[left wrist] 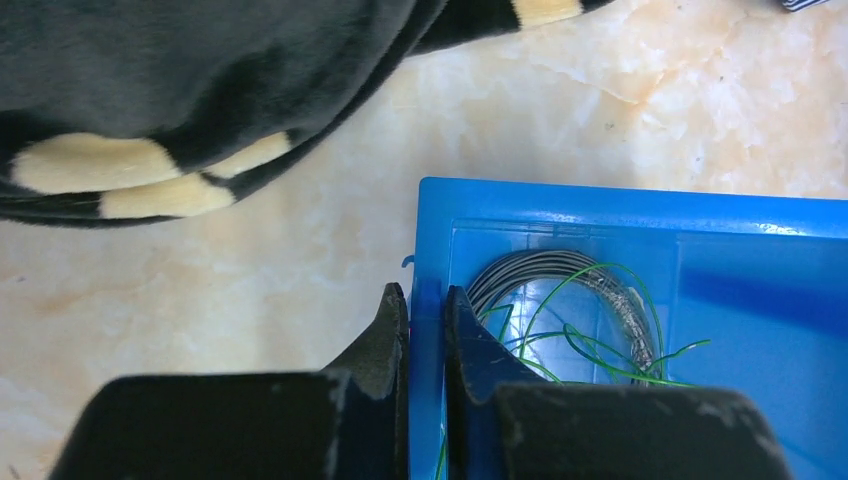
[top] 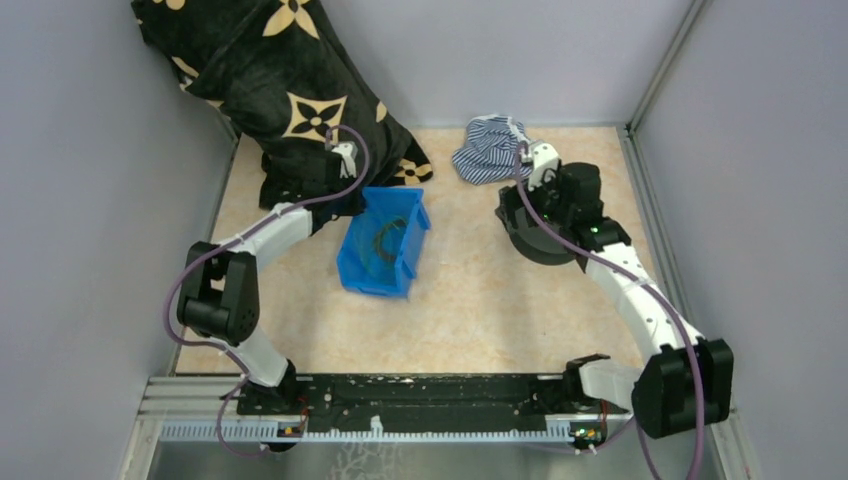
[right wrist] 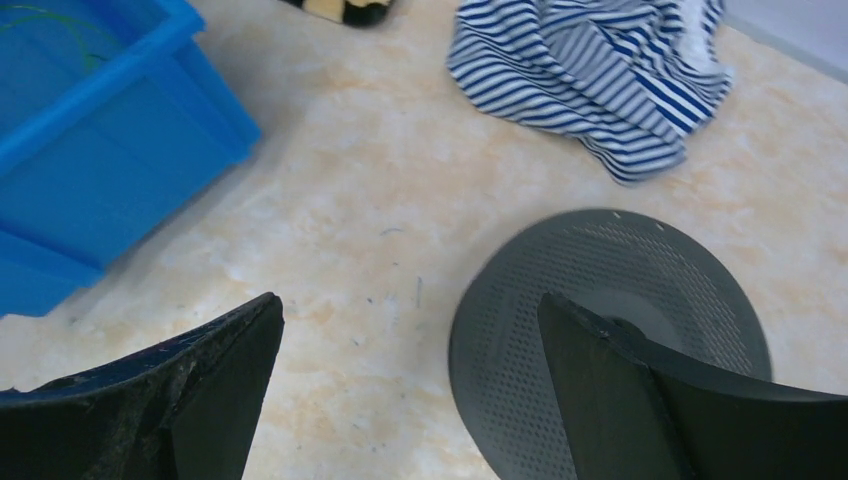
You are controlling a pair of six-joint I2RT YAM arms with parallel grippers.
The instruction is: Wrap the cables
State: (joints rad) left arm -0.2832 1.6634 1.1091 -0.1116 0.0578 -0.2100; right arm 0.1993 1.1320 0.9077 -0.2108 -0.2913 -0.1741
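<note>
We see the left gripper set astride the side wall of the blue bin. Its fingers are drawn narrow, one outside and one inside, pinching the plastic and not the wire. The cables lie inside that bin as a loose grey-green coil, with thin green strands straying off it.

From the left fingers the coil sits just beyond the inner finger, ahead and to the right in the wrist view, near but not touching. The left arm is plainly the nearer one. The right gripper hangs well apart across the table, its fingers spread wide and empty over the black perforated disc, with the striped cloth beyond it.

As a ring, the coil has little long axis. It looks slightly stretched across the bin's width, and the loose ends trail towards the right side of the left wrist view. We cannot tell from these views whether it lies flat on the floor or leans on the far wall.

We judge that any reach for the wire starts by letting go of the wall and shifting inward. The dark patterned blanket lies close outside the bin.
</note>
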